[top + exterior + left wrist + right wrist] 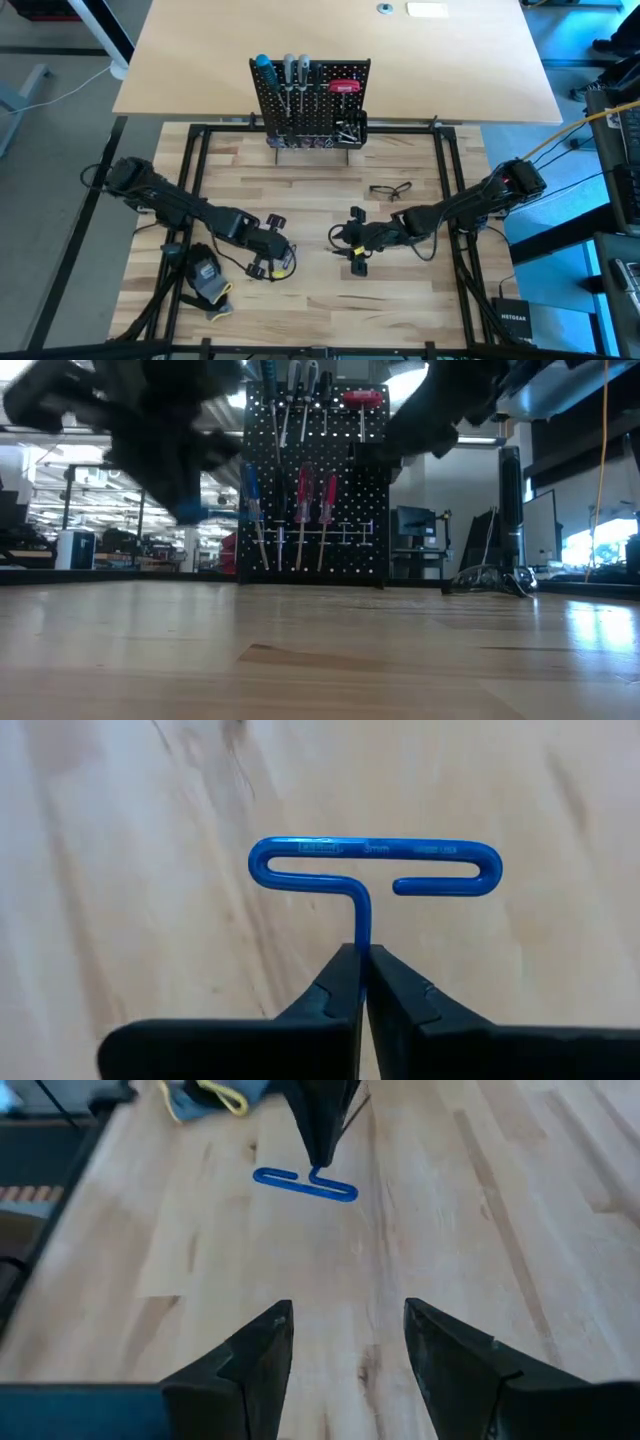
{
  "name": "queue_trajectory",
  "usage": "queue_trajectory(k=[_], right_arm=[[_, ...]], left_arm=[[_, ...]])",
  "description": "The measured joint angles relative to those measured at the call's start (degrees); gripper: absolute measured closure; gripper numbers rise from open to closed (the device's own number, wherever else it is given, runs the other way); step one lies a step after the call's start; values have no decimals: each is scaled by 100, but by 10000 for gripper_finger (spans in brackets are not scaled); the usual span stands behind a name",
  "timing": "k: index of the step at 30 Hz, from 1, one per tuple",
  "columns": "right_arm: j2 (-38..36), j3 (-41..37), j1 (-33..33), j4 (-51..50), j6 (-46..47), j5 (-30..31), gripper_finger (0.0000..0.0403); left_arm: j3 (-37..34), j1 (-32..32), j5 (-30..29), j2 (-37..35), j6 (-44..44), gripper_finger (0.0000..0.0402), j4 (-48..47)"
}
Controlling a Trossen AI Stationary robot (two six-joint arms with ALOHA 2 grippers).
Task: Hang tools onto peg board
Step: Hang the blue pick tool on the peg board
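A blue T-shaped key (375,865) sits in my shut left gripper (362,960) over the near left of the table (320,300). Its looped handle sticks out past the fingertips. It also shows in the right wrist view as the blue key (305,1183), and in the low view as a blue bit (190,512) under the blurred arm. My right gripper (345,1340) stands open near the table's middle (345,240), facing the key and touching nothing. The peg board (310,100) stands upright at the far edge, with screwdrivers (300,500) and a red-handled tool (343,86) hanging on it. My left gripper pinches the key's shaft (362,925) between its two fingers, just behind the looped handle. The fingers slant down from the left and lie along the shaft, with part of the shaft showing beside them. The key is lifted clear of the table, handle end lowest.
A black-and-yellow glove (205,282) lies at the near left beside the left arm. A pair of safety glasses (390,190) lies right of centre. Bare wood stretches between the grippers and the peg board.
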Motion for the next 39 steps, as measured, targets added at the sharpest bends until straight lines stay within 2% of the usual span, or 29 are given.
queue_trajectory(k=[7, 11, 15, 19, 23, 26, 34, 39], right_arm=[[-526, 2, 191, -157, 82, 45, 210], [-735, 2, 457, -113, -230, 304, 210], [-800, -13, 717, 123, -574, 917, 210], [-770, -219, 792, 1052, -1018, 1361, 210], [-556, -481, 722, 2346, -1244, 1355, 210], [-305, -503, 685, 2846, -1249, 1084, 210], [136, -403, 509, 4009, -1221, 1010, 210], [389, -177, 515, 4242, -1262, 1012, 210]], left_arm=[[-2, -265, -785, -865, -143, 400, 131], [-160, -416, -1278, -1438, -42, 400, 742], [-634, -521, -1453, -2029, 161, 400, 1927], [-1254, -510, -1481, -2427, 439, 400, 3591], [-1644, -495, -1483, -2471, 732, 400, 4998], [-1747, -496, -1470, -2379, 878, 400, 5563], [-1761, -479, -1470, -2142, 916, 400, 5812], [-1759, -430, -1648, -2098, 990, 400, 5888]])
